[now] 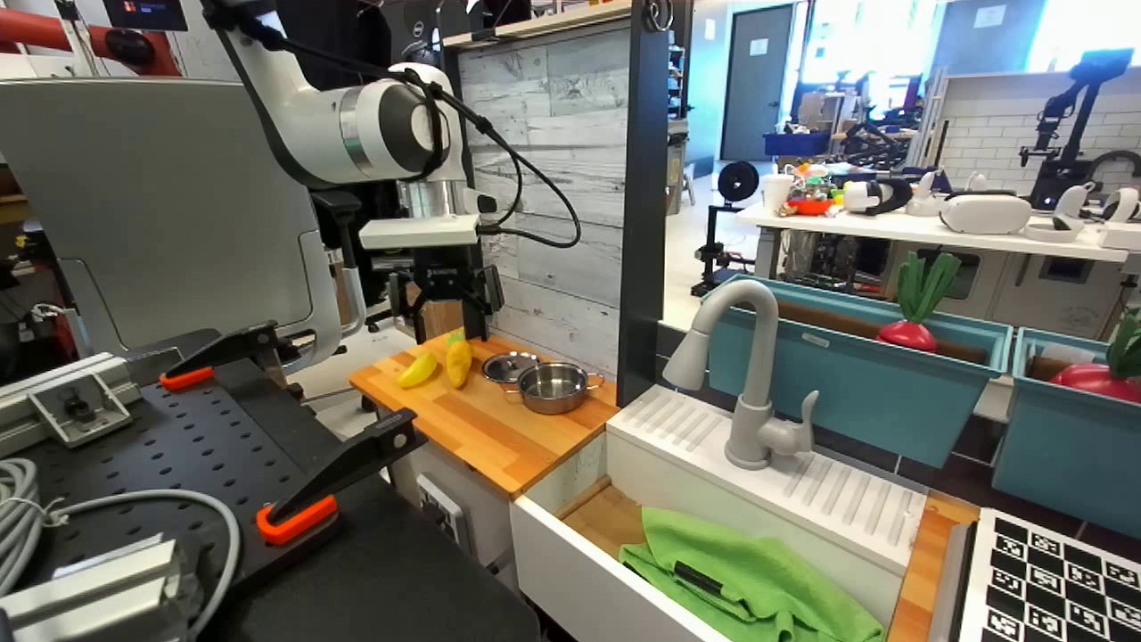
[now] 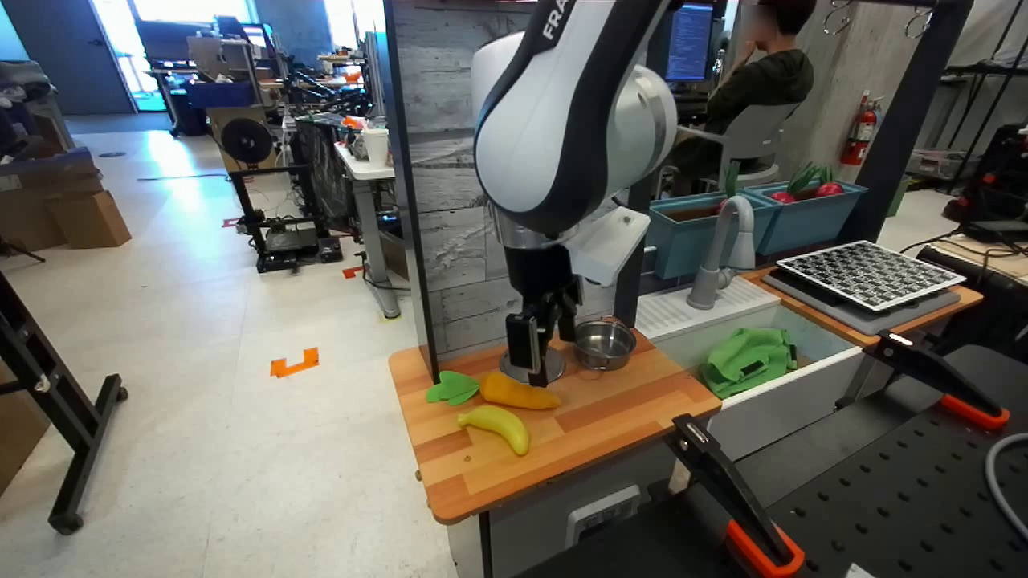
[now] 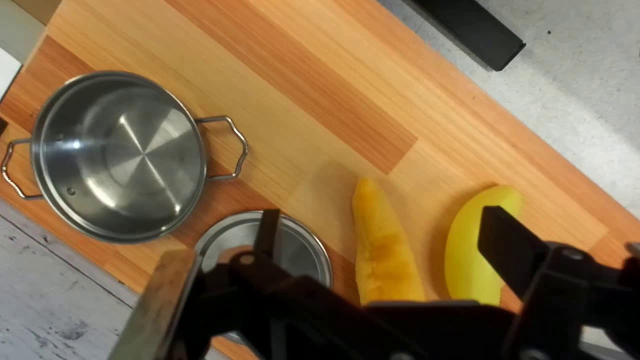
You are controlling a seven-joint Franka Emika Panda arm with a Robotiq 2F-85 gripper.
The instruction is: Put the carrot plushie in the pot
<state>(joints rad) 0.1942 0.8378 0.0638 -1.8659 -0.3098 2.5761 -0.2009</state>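
Striped wooden desk (image 2: 610, 425) beneath the steel pot (image 3: 120, 160); grey plank wall (image 1: 553, 169) close behind the pot, white sink (image 1: 570, 580) near one side of it, pale floor (image 2: 321, 466) well past its opposite side. Just beside the pot, the lid (image 3: 300, 250); farther off, flat on the desk, the carrot plushie (image 2: 518, 392). Broad run of desk from the pot to the front edge (image 3: 465, 86). Above the desk, on the carrot plushie's side of the pot, end effector (image 3: 382, 220) with jaws apart.
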